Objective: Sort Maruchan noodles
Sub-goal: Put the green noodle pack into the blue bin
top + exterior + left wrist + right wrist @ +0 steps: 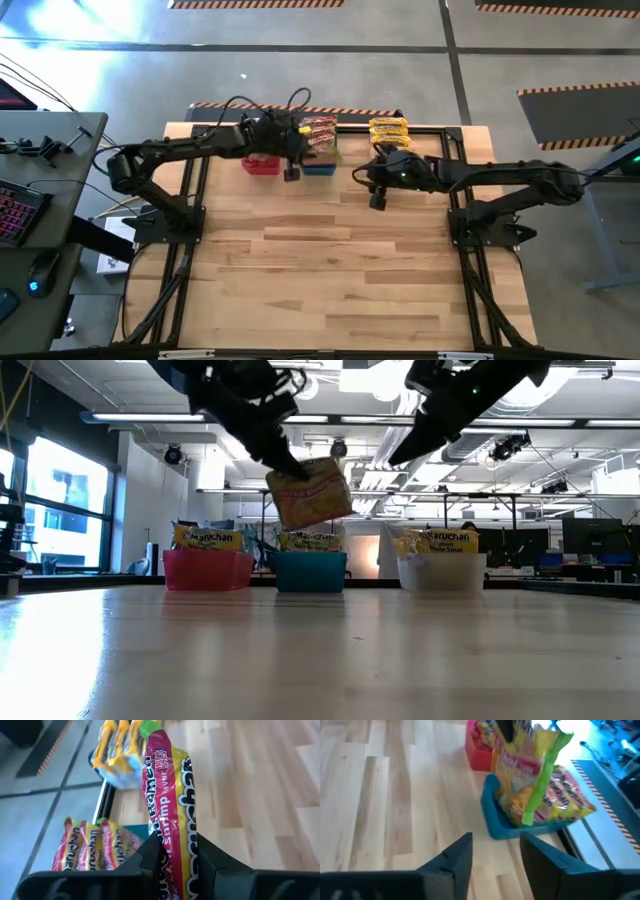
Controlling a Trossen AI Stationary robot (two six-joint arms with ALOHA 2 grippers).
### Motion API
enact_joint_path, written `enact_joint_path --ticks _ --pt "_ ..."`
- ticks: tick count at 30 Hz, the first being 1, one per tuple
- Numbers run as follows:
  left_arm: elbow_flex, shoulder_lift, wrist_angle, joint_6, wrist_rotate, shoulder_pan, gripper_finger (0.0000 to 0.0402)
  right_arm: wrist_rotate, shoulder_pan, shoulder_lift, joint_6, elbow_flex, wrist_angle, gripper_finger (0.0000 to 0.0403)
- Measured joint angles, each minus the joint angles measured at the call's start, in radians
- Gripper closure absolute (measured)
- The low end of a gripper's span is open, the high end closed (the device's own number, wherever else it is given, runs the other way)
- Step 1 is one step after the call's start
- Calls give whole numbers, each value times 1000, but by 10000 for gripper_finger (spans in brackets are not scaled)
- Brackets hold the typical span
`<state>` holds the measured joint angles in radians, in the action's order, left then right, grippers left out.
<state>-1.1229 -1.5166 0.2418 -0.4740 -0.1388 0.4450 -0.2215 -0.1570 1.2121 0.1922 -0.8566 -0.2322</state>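
Keeping left gripper [177, 862] pinching noodle packet [170, 805] above blue bin [492, 815], 12 o'clock on table; right gripper [495, 852] spread, empty, waiting alongside.

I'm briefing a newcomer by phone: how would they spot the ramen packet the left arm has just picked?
Look along the table's far edge for three small plastic bins: pink, blue, clear. Above the blue one, the left pincer grips a crinkly red-and-yellow shrimp ramen packet, the only one hanging in the air.
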Motion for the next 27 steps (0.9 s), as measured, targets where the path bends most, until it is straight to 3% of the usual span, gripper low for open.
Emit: enact_joint_path --ticks 9,16,27 --pt "-171 -205 170 12 5 72 348 -12 0 -26 -4 0 -5 344" --pt "-201 -243 197 26 67 74 348 -11 0 -26 -8 0 -17 394" --pt "-200 -280 211 30 90 78 348 -4 0 -26 -4 1 -20 399"
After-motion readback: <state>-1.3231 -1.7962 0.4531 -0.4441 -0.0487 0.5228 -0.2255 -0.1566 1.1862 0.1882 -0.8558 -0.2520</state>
